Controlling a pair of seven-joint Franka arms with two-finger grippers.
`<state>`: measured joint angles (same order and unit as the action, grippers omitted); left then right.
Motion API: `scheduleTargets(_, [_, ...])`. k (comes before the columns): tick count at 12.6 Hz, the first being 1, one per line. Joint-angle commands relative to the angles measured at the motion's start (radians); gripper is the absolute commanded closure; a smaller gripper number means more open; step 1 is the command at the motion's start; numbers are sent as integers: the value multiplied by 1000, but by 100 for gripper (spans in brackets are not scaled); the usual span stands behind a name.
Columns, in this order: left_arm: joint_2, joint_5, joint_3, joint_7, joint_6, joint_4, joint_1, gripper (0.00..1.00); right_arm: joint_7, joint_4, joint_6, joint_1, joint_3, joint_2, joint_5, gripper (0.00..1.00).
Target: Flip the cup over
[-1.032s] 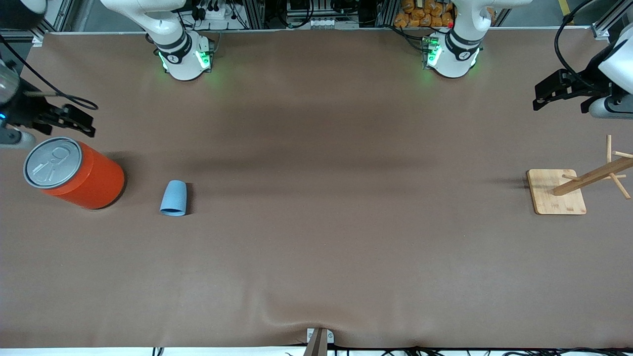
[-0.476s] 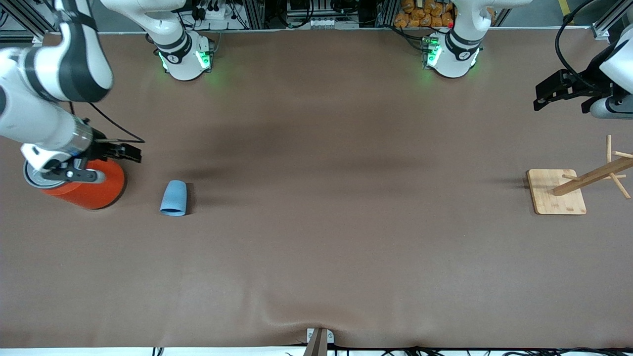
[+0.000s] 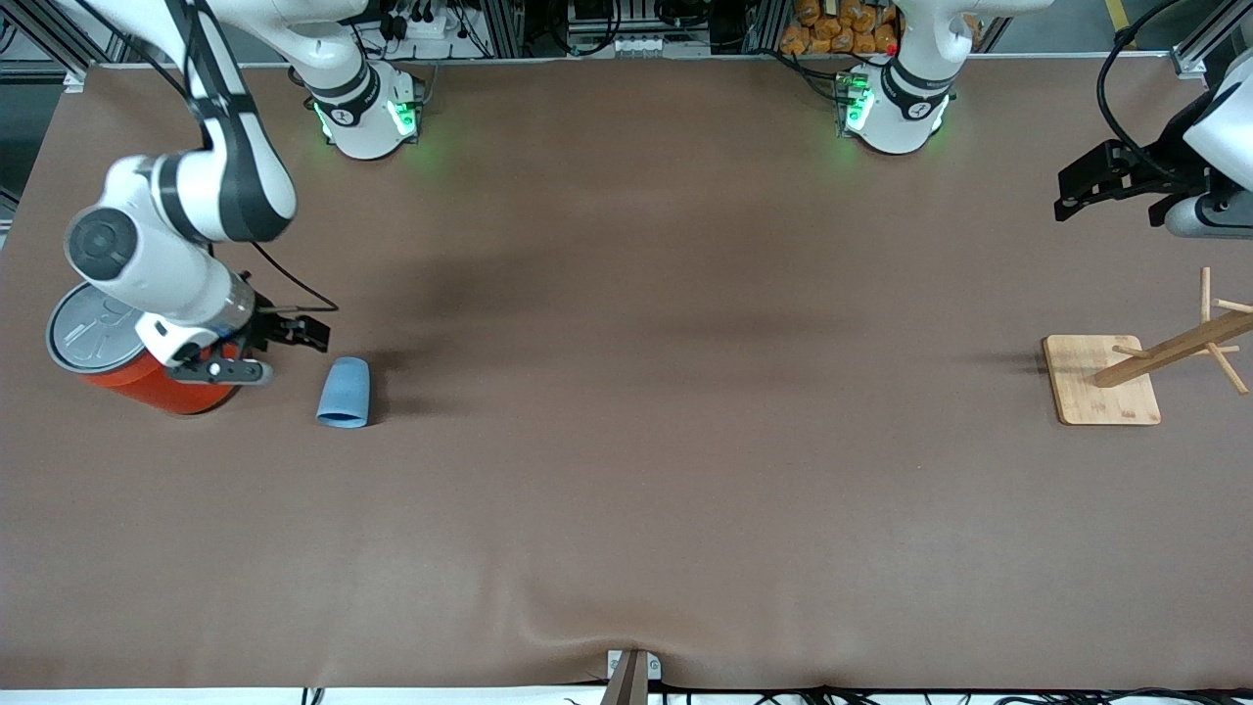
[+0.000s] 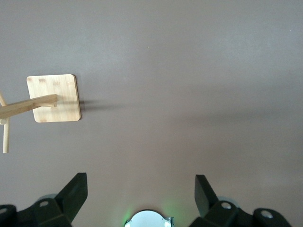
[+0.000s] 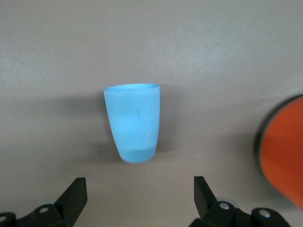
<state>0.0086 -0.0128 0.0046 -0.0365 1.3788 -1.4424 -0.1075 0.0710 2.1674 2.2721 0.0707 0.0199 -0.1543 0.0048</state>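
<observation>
Spread right end effector (image 3: pixel 294 338) approaches the cup (image 3: pixel 344 392) lying on the bench (image 3: pixel 685 490); next, straddle it; left end effector (image 3: pixel 1096 186), spread, waits.

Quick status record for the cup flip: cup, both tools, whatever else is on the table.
cup: lying on its side on the table, not held
right tool: open, still well above the table, short of the cup, between it and the can
can: upright, orange, toward the right arm's end, partly hidden by the right arm
left tool: open, waiting above the left arm's end
wooden rack: square base and slanted pegged post, at the left arm's end
</observation>
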Motion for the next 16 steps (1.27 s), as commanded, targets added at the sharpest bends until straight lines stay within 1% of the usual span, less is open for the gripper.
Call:
scheduleTargets(1, [10,16,-3,7,14,4,-6,0,-13,0,97,3,2,-80,1,0])
scheduleTargets(5, [25,17,-5,7,16,0,-4,0,-13,2,234,14,2,-189,1,0])
scheduleTargets(8, [25,17,-5,7,16,-12,-6,0,-5,8,314,30,2,-250,1,0])
scheduleTargets(9, [31,17,-5,7,16,-16,-6,0,-5,26,361,31,2,-263,3,0])
scheduleTargets(10, [43,17,-5,7,19,-13,-6,0,-5,31,372,29,2,-266,1,28])
scheduleTargets(11, [54,14,-5,7,32,-13,-7,0,-2,26,365,31,2,-265,1,65])
scheduleTargets(12, [65,8,-5,7,55,-12,-9,0,-6,11,345,31,0,-258,3,86])
scheduleTargets(13, [68,7,-5,6,74,-13,-8,0,-8,-21,302,31,-1,-254,3,94])
scheduleTargets(16, [118,2,-5,-5,140,-7,-11,0,3,-188,66,32,-4,-257,15,95])
